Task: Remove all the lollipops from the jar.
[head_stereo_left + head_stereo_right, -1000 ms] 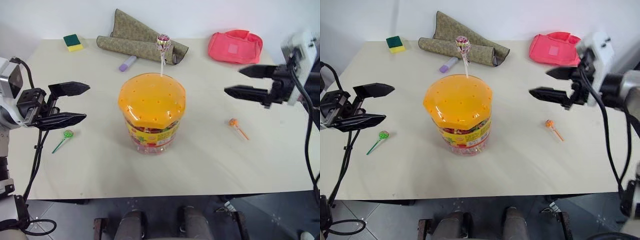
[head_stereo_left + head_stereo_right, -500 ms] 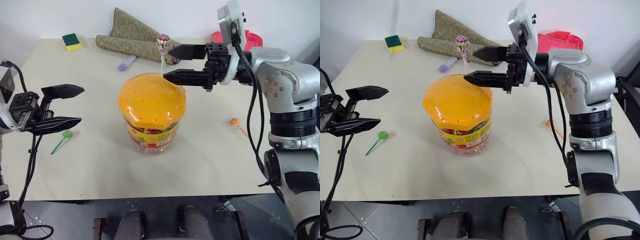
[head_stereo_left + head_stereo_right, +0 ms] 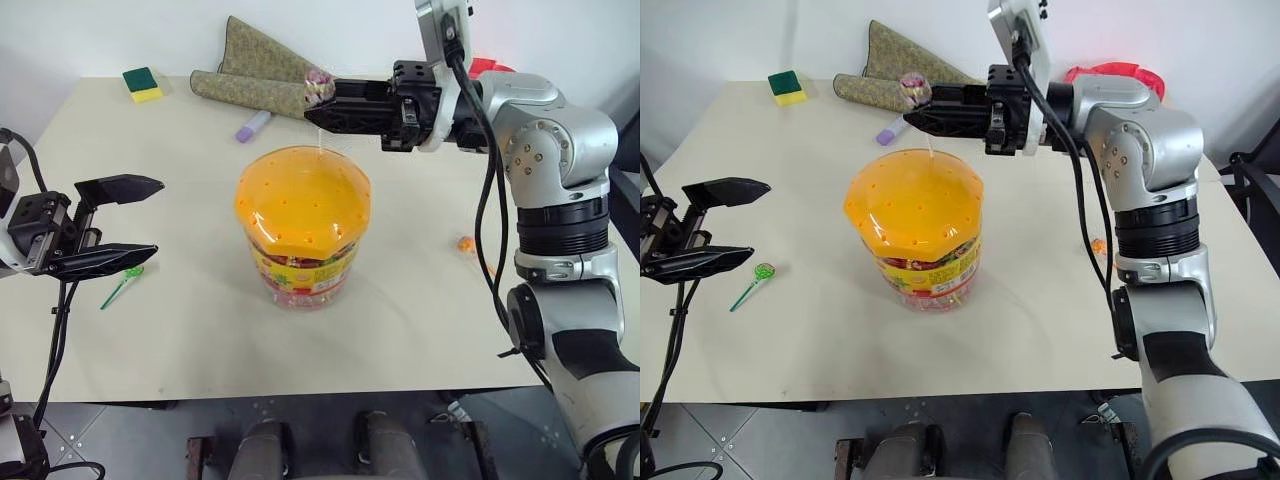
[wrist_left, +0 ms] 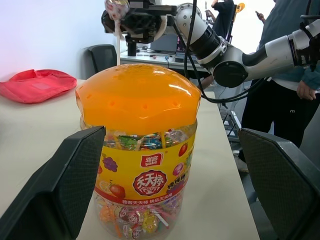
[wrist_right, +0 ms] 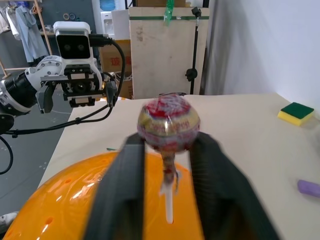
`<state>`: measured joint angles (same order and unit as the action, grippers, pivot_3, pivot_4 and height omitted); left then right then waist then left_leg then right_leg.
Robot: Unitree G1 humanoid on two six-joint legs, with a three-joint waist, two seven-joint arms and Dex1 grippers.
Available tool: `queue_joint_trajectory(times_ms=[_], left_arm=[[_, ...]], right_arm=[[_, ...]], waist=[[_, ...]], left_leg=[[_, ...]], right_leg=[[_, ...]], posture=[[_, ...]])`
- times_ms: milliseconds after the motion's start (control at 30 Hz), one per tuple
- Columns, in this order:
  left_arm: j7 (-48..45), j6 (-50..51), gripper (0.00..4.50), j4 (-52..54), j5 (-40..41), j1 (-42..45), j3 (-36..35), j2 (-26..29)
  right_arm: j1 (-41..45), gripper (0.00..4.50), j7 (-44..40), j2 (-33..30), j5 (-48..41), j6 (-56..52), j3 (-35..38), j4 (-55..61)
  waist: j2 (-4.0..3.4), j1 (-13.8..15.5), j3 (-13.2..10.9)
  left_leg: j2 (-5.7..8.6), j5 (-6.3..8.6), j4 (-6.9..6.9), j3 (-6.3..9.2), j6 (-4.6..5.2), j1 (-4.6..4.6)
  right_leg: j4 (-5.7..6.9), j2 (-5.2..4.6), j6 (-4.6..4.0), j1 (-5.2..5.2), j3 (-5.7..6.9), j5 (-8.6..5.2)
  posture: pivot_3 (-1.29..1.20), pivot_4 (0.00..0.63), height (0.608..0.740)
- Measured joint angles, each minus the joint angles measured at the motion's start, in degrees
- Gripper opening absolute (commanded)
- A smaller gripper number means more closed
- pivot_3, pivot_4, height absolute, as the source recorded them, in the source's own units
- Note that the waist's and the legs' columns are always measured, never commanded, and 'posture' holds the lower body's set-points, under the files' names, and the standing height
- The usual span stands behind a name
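The right tool [image 3: 318, 108] reaches in level from the right, above the far edge of the jar [image 3: 302, 228], and its two fingers are drawn in on the pinkish lollipop [image 5: 168, 121] just under the wrapped head, one finger on either side of the stick. The stick stands close to upright, its lower end entering a hole near the far rim of the domed orange lid [image 3: 912, 200]. That is the relation the coming move turns on: the long axis of the stick runs up and down while the tool crosses it from the side, so in my judgement the withdrawal should go straight up along the stick; any sideways pull risks binding the stick in the hole or tipping the jar. The jar stands at mid worktop [image 3: 420, 310], label facing the near side. The left tool [image 3: 142, 220] hangs to the left of the jar, well apart from it, fingers fully spread and holding nothing. The green lollipop [image 3: 763, 272] lies on the worktop just beside that tool, and the orange lollipop [image 3: 466, 243] lies on the right side, partly behind the right arm. On this evidence one lollipop remains to be lifted clear.
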<state>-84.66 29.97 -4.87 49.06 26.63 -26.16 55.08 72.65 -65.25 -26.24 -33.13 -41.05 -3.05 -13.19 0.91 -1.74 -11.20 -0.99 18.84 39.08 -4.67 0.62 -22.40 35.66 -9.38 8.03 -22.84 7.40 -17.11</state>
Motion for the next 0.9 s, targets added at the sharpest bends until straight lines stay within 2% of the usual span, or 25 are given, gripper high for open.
queue_joint_trajectory(times_ms=[267, 467, 633, 733, 800, 900], left_arm=[[0.0, -0.1, 4.5, 0.0, 0.0, 0.1, 0.3, -0.8], [-0.6, -0.6, 4.5, -0.3, 0.0, 2.1, 1.9, -2.2], [-1.3, -1.2, 4.5, -1.7, -0.1, 3.1, 2.9, -2.6], [-1.3, -1.4, 4.5, -2.7, -0.2, 4.4, 3.8, -2.8], [-1.3, -1.7, 4.5, -3.4, -0.4, 4.5, 4.3, -2.7], [-1.3, -2.0, 4.5, -5.2, -0.7, 4.9, 4.9, -2.7]], right_arm=[[1.8, 0.03, 1.9, 0.9, 0.4, 0.8, 0.8, -0.7], [7.8, 0.03, 5.0, -1.6, 1.6, 1.3, 3.4, -2.8], [8.1, 0.03, 9.8, -7.3, 4.2, -0.7, 5.0, -3.9], [6.9, 0.03, 11.9, -14.7, 7.7, -5.7, 3.8, -4.1], [3.9, 0.03, 12.3, -21.7, 11.2, -9.7, 2.0, -5.4], [-2.3, 0.03, 11.5, -27.6, 14.2, -12.0, 0.0, -7.7]], waist=[[0.0, -0.1, 0.0], [-0.01, 0.1, 0.0], [-0.01, 0.0, 0.0], [-0.01, 0.3, 0.0], [0.01, 0.4, 0.0], [0.0, 0.1, 0.0]], left_leg=[[0.0, 0.0, 0.0, 0.0, 0.0, 0.0], [0.02, 0.0, -0.01, 0.01, 0.0, -0.01], [0.0, 0.0, -0.03, -0.02, 0.0, 0.0], [0.03, 0.01, -0.02, 0.01, 0.01, -0.03], [0.07, 0.05, -0.01, 0.0, 0.08, -0.06], [0.06, 0.05, -0.06, -0.09, 0.09, -0.07]], right_leg=[[0.0, 0.0, 0.0, 0.0, 0.0, 0.0], [0.01, -0.01, 0.0, -0.02, -0.01, 0.0], [0.01, 0.0, 0.0, -0.03, -0.02, 0.0], [0.0, -0.03, 0.0, -0.04, -0.02, 0.0], [-0.01, -0.07, 0.0, -0.03, -0.02, 0.0], [-0.07, -0.07, 0.0, -0.06, -0.02, 0.0]], posture=[[0.0, 0.15, 0.74], [0.0, 0.15, 0.74], [0.0, 0.15, 0.74], [0.0, 0.15, 0.74], [0.0, 0.15, 0.74], [0.0, 0.15, 0.74]])
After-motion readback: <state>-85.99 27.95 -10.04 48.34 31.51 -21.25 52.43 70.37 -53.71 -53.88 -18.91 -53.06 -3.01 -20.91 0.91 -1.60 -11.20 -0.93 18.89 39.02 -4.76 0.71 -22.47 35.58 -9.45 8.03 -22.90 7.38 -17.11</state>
